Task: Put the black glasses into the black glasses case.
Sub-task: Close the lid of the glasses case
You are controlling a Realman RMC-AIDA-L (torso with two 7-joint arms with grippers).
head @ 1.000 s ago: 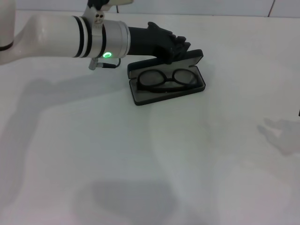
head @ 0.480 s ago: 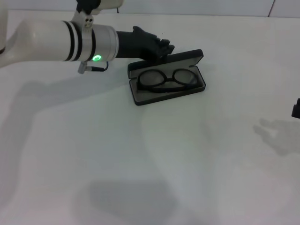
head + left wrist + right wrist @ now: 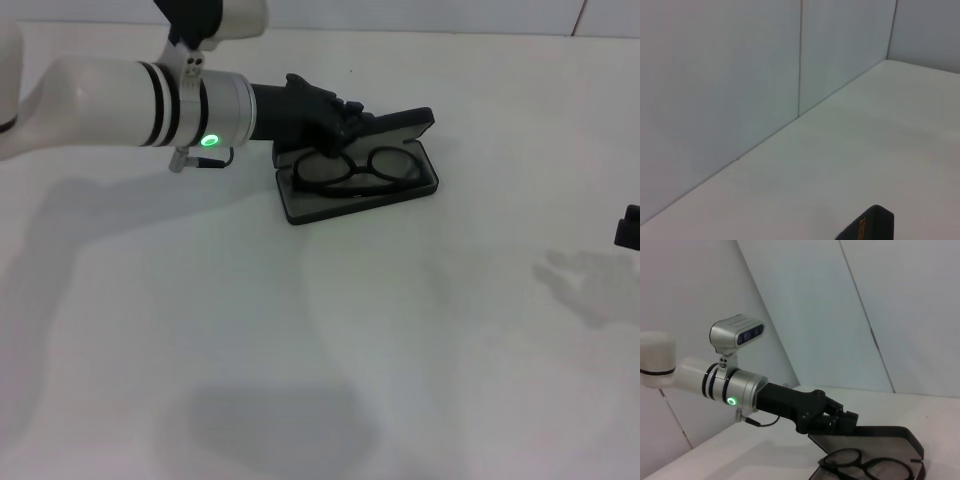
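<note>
While the black glasses (image 3: 357, 170) are already lying in the open black glasses case (image 3: 300, 210) at upper centre, the left gripper (image 3: 345, 117), its opening not discernible, is brought back against the raised lid's left end, so closing appears to be what is left; the right gripper (image 3: 628, 228) is parked at the right edge.

The left arm (image 3: 90, 85) is a thick, glossy white tube ringed by two thin black bands just before a brushed silver collar (image 3: 228, 110); a small round green light (image 3: 210, 141) glows on the underside of that collar, and a thin dark cable (image 3: 205, 160) loops out beside it. Above the collar sits a silver-grey wrist camera housing (image 3: 736, 334) with a dark blue front face, fixed by a small bracket showing tiny screw heads; beyond the collar the wrist narrows into a matte black, angular body ending in the left gripper (image 3: 345, 115), chunky and black. The right gripper (image 3: 628, 228) shows only as a small black block.
</note>
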